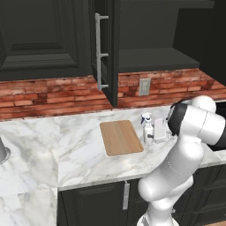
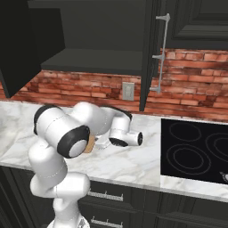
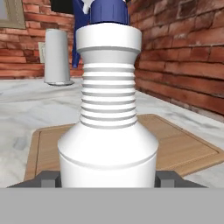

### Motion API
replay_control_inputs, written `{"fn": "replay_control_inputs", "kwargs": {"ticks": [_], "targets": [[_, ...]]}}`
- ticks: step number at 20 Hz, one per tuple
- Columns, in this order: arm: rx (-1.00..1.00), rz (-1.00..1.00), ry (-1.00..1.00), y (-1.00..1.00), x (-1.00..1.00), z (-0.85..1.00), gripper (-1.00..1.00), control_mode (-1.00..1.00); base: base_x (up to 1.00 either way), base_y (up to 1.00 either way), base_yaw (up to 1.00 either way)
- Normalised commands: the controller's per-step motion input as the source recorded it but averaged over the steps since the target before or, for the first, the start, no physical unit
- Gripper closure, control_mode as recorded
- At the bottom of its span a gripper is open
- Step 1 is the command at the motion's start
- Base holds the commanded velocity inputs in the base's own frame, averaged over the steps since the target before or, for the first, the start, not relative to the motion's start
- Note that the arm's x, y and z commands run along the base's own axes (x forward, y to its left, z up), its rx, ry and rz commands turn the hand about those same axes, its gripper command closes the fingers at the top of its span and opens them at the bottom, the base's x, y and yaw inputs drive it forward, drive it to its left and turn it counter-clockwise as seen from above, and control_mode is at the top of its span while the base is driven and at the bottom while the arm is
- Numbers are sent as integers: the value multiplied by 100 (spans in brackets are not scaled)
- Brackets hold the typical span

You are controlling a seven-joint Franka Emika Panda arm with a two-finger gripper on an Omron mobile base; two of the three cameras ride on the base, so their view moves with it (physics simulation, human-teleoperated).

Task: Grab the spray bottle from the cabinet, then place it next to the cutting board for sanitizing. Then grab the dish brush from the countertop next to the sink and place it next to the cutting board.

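Hand view shows the spray bottle (image 3: 108,131) very close, standing upright, with the pincer (image 3: 108,179) clamped on its lower body, one dark tip at each side. Behind it the cutting board (image 3: 175,146) lies flat on the countertop (image 3: 26,105). In the left base view the bottle (image 1: 148,129) stands on the marble just beside the board's (image 1: 120,137) right edge, below the open cabinet (image 1: 154,57).

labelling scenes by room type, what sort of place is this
A kitchen, rendered in simulation: a marble countertop with a wooden cutting board, a brick backsplash under black cabinets, and a black cooktop.
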Motion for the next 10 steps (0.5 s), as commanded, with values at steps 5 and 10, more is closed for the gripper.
{"fn": "replay_control_inputs", "kwargs": {"ticks": [5,10], "targets": [[0,5,-1,0,0,-33,-100,-100,0,0,0],[0,5,-2,-3,0,-31,-100,-100,0,0,0]]}}
